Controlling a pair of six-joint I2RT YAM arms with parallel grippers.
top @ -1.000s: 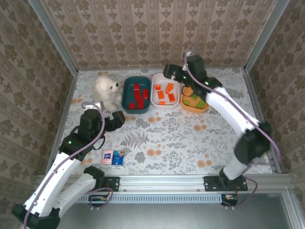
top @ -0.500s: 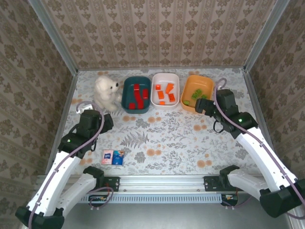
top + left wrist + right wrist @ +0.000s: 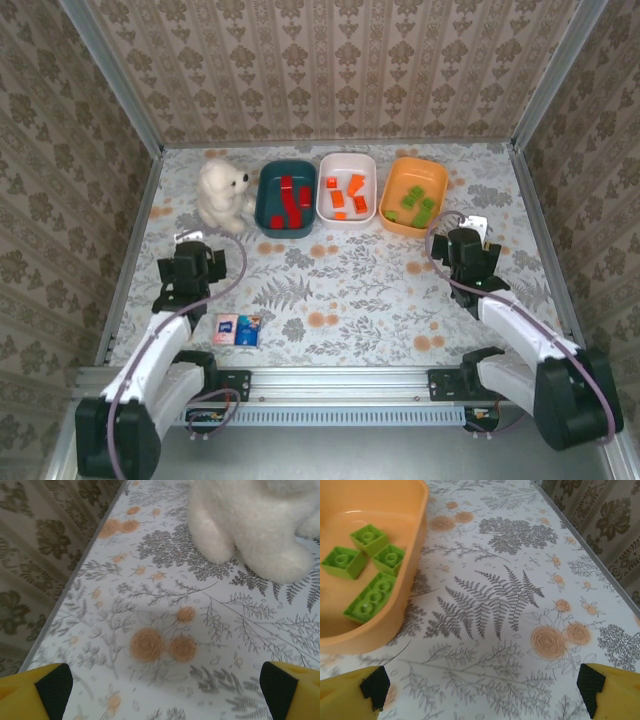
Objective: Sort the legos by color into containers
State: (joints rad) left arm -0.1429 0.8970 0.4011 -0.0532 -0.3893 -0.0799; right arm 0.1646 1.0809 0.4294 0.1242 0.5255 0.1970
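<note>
Our left gripper (image 3: 166,687) and right gripper (image 3: 482,687) hang released, nearer us than the white bowl (image 3: 347,156). Red legos (image 3: 290,203) lie in the teal bowl (image 3: 287,165) left of it, orange legos (image 3: 345,198) inside it, green legos (image 3: 418,205) in the orange bowl (image 3: 415,161) right of it. We could tip that one swinging carelessly.

I've pulled the right gripper (image 3: 463,246) off the orange bowl (image 3: 420,172): 1 second ago it hung over the lime green legos (image 3: 412,197), hiding part of them, and now it sits back just in front of the bowl's near rim, leaving bowl and bricks uncovered. My left gripper (image 3: 190,266) has drawn back too, away from the white bear (image 3: 220,193), leftward and nearer its base.
</note>
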